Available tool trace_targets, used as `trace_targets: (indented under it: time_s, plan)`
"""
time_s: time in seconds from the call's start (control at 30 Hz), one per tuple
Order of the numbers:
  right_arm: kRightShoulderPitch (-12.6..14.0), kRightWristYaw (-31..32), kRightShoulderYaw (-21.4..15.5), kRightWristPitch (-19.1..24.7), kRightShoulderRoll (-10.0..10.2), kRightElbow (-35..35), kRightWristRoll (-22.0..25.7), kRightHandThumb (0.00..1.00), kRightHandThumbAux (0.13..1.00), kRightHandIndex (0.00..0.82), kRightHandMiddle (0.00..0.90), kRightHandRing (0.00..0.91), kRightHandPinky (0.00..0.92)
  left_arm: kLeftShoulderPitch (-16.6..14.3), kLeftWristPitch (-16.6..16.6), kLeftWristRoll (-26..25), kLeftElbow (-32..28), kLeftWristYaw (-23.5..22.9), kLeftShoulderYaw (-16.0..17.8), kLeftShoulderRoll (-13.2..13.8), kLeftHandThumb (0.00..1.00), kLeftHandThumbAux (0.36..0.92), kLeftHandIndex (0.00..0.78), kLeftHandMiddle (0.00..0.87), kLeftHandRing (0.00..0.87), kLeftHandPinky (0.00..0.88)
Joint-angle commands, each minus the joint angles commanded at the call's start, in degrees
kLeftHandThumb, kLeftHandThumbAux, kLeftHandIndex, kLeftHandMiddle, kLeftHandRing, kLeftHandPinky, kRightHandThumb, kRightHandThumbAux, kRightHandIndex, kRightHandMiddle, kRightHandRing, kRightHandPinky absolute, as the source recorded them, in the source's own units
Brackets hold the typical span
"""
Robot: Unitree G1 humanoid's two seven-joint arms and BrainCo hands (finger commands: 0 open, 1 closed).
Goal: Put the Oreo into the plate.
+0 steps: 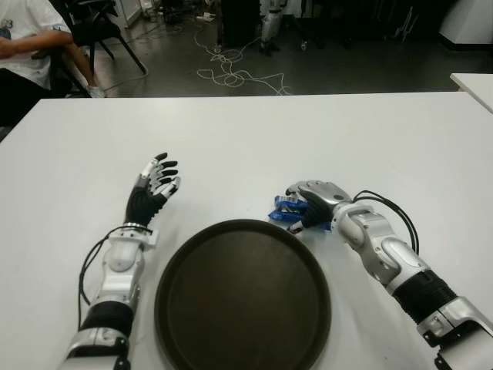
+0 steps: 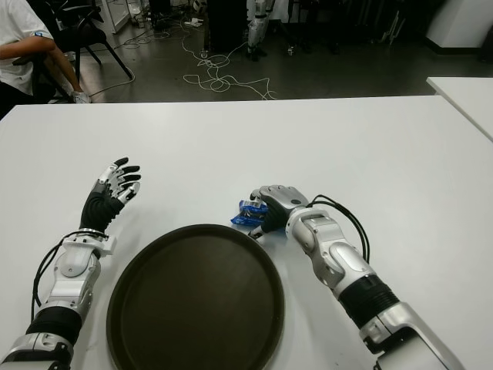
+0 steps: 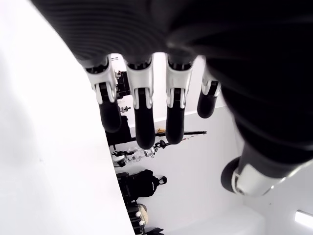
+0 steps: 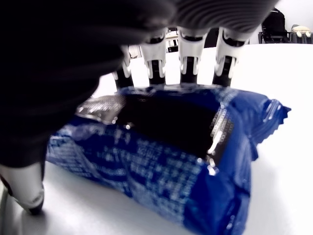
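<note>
A big white worktop [image 1: 246, 139] fills the room's front. Behind it is a dark floor with loose cables [image 1: 235, 75], and a person [image 1: 27, 42] sits at the 10 o'clock corner.

One round dark plate [image 1: 243, 297] lies at 6 o'clock on the worktop. One Oreo [image 1: 286, 211] pack, blue and shiny, lies just past the plate's rim at about 1 o'clock from the plate's middle. It looks like it is on the worktop, not in the plate.

The right hand [image 1: 308, 206] is on the pack. In the right wrist view its fingers [image 4: 188, 46] curl over the far edge of the Oreo and the thumb comes in from the near side, but the hand is not yet closed around it.

The left hand [image 1: 154, 185] shows at 11 o'clock of the plate, fingers spread and holding nothing.

I think the step now is to get a firm hold and lift. To do it well, squeeze gently, because the wrap is slippery and the cookies inside can break. Lift the pack clear over the rim, move it toward the plate's middle, then let go low.

There are two hands, one plate, one Oreo pack.
</note>
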Motion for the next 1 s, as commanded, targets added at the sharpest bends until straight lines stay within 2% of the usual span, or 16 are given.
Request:
trace_targets:
  time_s: [0.1,0.17,0.3,0.43,0.73,1.0]
  plan:
    - [0.1,-0.2,0.1,-0.5,-0.4,-0.4,-0.2,0.0,0.724,0.319,0.357,0.37,0.37,0.1,-0.1,-0.2,-0.1,-0.1,0.1,0.0,0.074,0.606,0.114,0.229,0.219,0.169]
    - [0.4,-1.0,0.1,-1.3,-0.7,-0.6,-0.2,0.003,0.822,0.408,0.462,0.483,0.492,0.2,-0.1,-0.2,-0.4,0.0,0.1,0.0,0.074,0.602,0.117,0.234,0.223,0.175]
    - [0.7,-1.6,0.0,-2.1,-1.1,-1.0,-0.3,0.061,0.879,0.479,0.548,0.575,0.58,0.4,0.1,-0.1,-0.7,0.2,0.2,0.0,0.078,0.612,0.12,0.242,0.226,0.18]
    - [1.0,-1.5,0.0,-2.3,-1.5,-1.9,-0.8,0.12,0.893,0.508,0.585,0.611,0.596,0.5,0.3,-0.1,-0.9,0.3,0.2,0.1,0.077,0.628,0.12,0.24,0.221,0.171]
    - [1.7,-1.1,0.4,-1.7,-2.4,-4.1,-1.4,0.197,0.873,0.529,0.637,0.65,0.63,0.9,0.9,-0.1,-1.5,0.2,0.2,0.1,0.063,0.62,0.119,0.23,0.212,0.167]
    - [2.2,-1.5,0.2,-1.4,-2.6,-5.5,-1.7,0.207,0.862,0.545,0.694,0.695,0.648,1.1,0.6,0.1,-1.7,1.0,0.3,0.0,0.07,0.63,0.123,0.23,0.216,0.191]
